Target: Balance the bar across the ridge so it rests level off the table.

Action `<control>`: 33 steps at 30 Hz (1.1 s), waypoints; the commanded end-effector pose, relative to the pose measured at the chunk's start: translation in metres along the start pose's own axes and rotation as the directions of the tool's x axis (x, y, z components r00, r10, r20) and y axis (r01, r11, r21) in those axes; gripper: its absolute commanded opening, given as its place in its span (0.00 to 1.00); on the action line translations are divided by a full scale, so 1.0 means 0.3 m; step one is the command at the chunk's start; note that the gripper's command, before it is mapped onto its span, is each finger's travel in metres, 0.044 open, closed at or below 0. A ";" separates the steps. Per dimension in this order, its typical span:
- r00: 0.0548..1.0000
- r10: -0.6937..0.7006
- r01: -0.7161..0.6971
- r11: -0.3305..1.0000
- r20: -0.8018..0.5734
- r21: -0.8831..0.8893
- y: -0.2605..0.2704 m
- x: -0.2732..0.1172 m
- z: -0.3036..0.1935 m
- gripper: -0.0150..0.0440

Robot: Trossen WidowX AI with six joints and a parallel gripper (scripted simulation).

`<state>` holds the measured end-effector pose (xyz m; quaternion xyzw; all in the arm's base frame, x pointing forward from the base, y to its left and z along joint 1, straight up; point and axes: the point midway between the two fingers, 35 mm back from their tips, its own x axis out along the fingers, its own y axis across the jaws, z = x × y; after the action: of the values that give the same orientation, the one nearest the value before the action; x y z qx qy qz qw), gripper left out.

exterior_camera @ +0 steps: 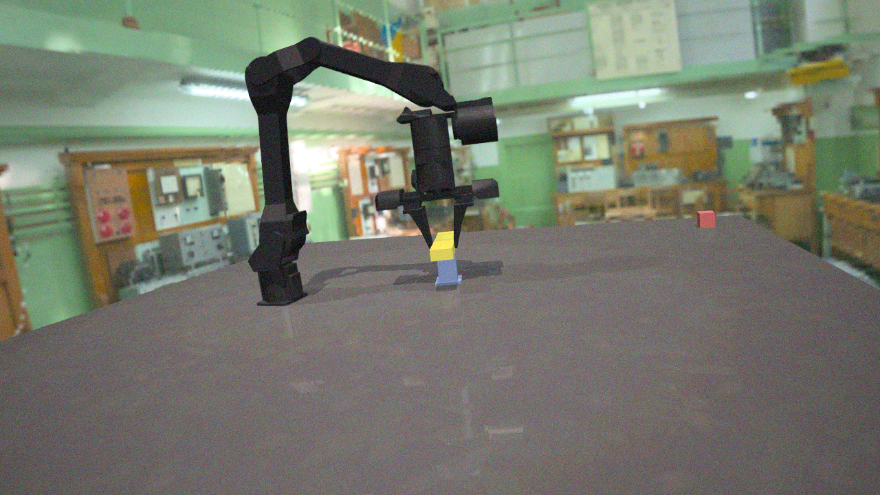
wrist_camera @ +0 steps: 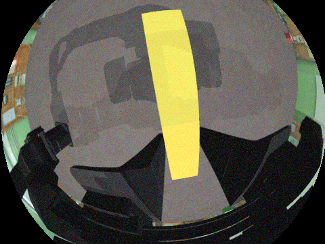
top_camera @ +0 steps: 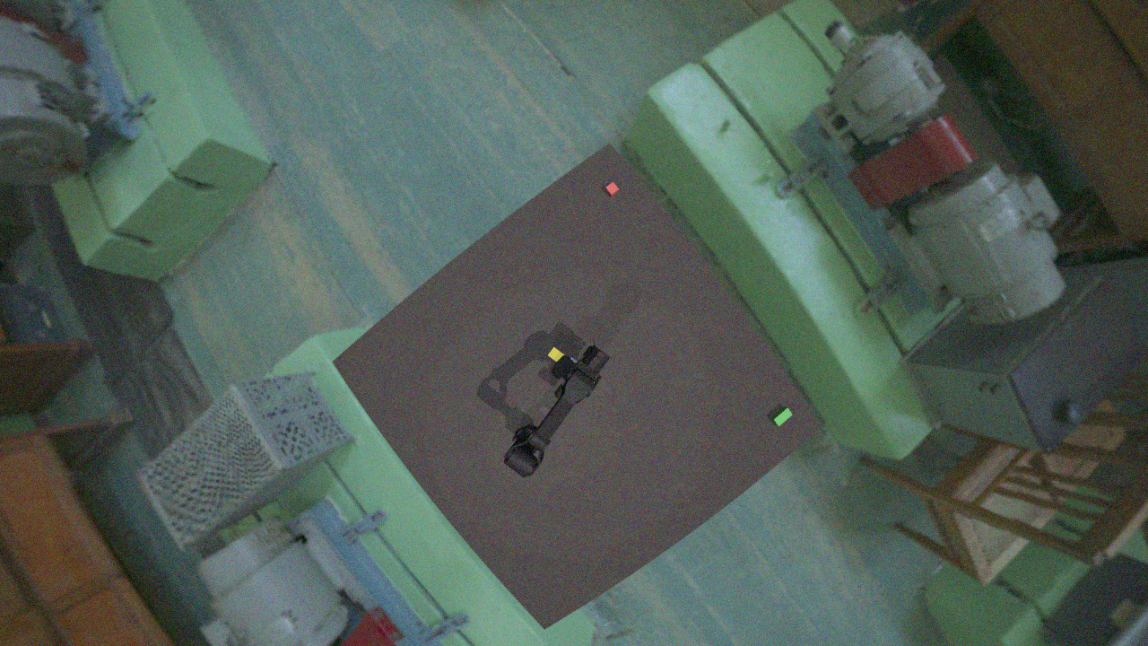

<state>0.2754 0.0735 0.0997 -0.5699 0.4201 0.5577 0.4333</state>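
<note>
The yellow bar (top_camera: 555,353) (exterior_camera: 442,251) (wrist_camera: 174,85) lies across the top of the blue ridge (exterior_camera: 447,269) and looks close to level. Its near end stands clear of the table in the exterior view; its far end is hidden there. My gripper (exterior_camera: 443,247) (wrist_camera: 180,134) points down with one finger on each side of the bar. The fingers are open only slightly wider than the bar, with hardly any gap visible at its sides. The ridge is hidden under the bar in the wrist view.
The dark table (top_camera: 642,482) (exterior_camera: 584,369) carries the arm's base (exterior_camera: 281,286) left of the ridge in the exterior view. A red cube (top_camera: 612,188) (exterior_camera: 705,218) lies near a far corner. A green block (top_camera: 781,416) lies near another corner.
</note>
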 end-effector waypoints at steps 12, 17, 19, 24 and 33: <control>1.000 0.000 0.000 1.000 0.000 0.000 0.000 0.000 0.000 0.57; 1.000 0.000 0.000 1.000 0.000 0.000 0.000 0.000 0.000 0.61; 1.000 0.000 0.000 1.000 0.000 0.000 0.000 0.000 0.000 0.70; 1.000 0.000 0.000 1.000 0.000 0.000 0.000 0.000 0.000 0.92; 1.000 0.000 0.000 1.000 0.000 0.000 -0.017 -0.145 -0.001 1.00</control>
<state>0.2738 0.0731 0.1124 -0.5659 0.4252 0.5620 0.4279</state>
